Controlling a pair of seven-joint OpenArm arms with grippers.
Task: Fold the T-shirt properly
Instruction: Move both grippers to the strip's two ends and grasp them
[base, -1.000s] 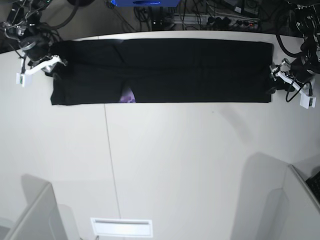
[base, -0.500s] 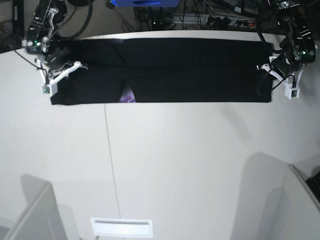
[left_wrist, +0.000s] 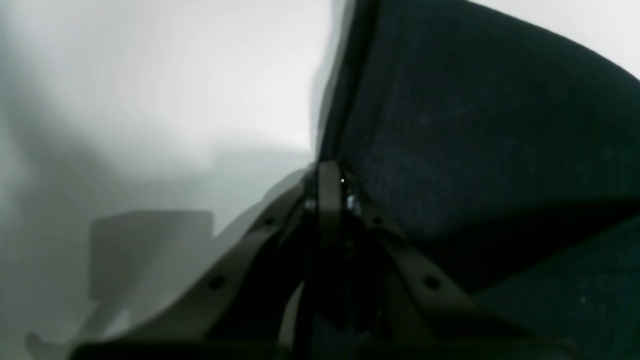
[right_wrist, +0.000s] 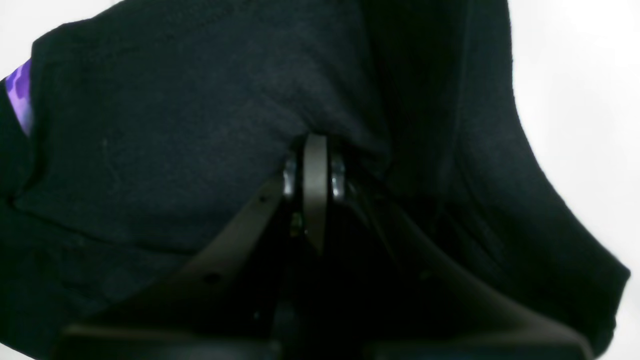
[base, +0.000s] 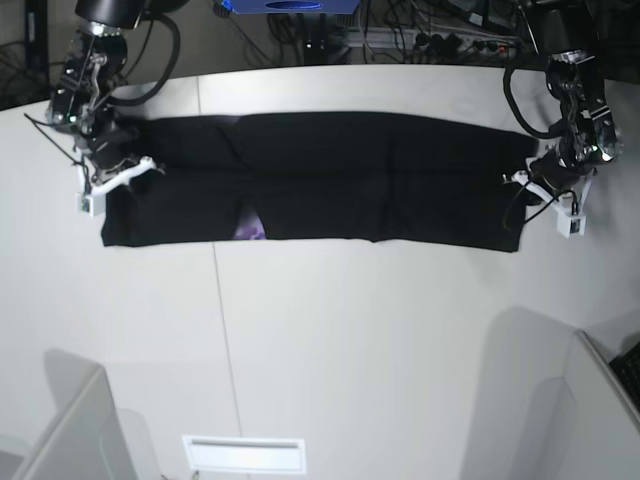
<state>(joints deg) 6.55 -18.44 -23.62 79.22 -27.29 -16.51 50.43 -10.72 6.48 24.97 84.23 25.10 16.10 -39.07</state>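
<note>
Jaws apparently pinching T-shirt (base: 330, 175) ends

the base view was evenly and softly lit from above, the white table (base: 350, 330) bright without glare, with broad faint shadows near its right and left corners. its edges bowed outward (wide-lens distortion). the black t-shirt (base: 320, 175) read as a nearly featureless dark band. both wrist views were dim and soft: the left one smeared and out of focus, its background a grey haze, while the right one showed cloth weave fairly sharply against blown-out white.
</note>
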